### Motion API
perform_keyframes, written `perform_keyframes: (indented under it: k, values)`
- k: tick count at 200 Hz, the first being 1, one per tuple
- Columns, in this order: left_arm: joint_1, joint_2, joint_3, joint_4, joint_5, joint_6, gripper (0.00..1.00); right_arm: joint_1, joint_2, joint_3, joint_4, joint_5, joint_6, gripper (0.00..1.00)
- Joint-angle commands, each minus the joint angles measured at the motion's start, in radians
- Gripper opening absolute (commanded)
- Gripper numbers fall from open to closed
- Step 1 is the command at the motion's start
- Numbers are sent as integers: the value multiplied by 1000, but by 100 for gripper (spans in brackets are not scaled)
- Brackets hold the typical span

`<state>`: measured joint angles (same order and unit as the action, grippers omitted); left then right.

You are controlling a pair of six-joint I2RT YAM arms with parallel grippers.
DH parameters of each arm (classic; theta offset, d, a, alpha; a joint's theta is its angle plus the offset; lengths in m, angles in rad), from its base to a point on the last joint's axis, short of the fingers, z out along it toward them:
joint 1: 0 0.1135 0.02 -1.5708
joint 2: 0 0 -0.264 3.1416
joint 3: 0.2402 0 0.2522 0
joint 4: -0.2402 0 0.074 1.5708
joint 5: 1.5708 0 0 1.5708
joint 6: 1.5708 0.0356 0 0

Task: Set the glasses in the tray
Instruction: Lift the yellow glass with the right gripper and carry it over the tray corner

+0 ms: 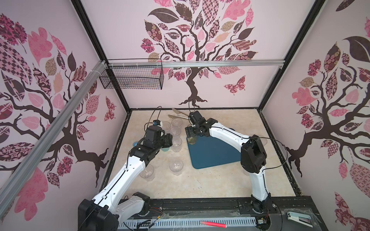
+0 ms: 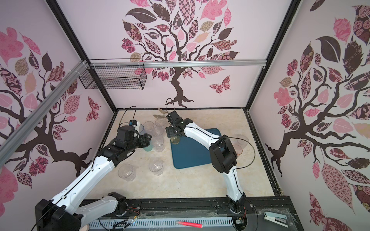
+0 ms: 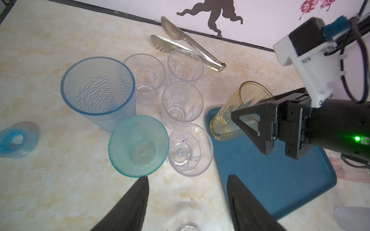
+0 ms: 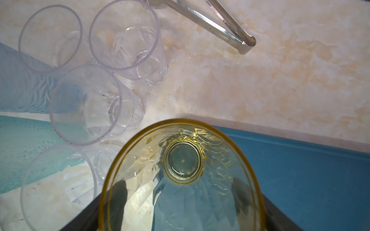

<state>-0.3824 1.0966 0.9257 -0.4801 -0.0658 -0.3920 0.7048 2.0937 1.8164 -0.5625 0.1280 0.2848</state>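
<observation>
1. Setting a glass down is the step in hand: the right gripper (image 4: pixel 180 200) clamps the amber glass (image 3: pixel 221 122) by its walls. The glass is tilted, with its base at the tray's (image 3: pixel 270 170) far left corner.
2. The bare part of the tray holds nothing else. Every other glass in sight stands or lies on the table (image 1: pixel 200 180), so the task looks barely begun.
3. The left gripper (image 3: pixel 187 183) hangs with its fingers spread and nothing between them. It is above the cluster just beside the tray: the teal glass (image 3: pixel 138 146), the tall blue glass (image 3: pixel 98 90) and four clear glasses (image 3: pixel 190 150), all close together.
4. The next move, as I judge it, is to let go of the amber glass and lift straight up. Let go while tilted so near the edge, it could topple off the corner toward the clear ones.
5. Whether the base already touches the tray cannot be told. In the left wrist view a finger and the glass wall hide the contact.
6. In both top views the right arm (image 2: pixel 222 156) covers much of the tray, and it hides part of a pink glass (image 2: pixel 238 149) beyond it.
7. A tipped blue glass (image 3: pixel 16 140) lies on its side, blurred. The tongs (image 3: pixel 186 44) lie near the back wall and are no part of the job.
</observation>
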Motion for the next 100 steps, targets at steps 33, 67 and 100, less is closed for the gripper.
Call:
perform_keyframes:
  k: [33, 67, 100]
  values:
    - [-1, -18, -30, 17, -7, 12, 66, 2, 84, 55, -24, 55, -23, 86]
    - [-1, -14, -30, 20, -7, 9, 66, 1, 84, 57, -29, 45, -23, 92]
    - [-1, -15, -23, 15, -8, 12, 66, 2, 63, 57, -28, 20, -27, 99]
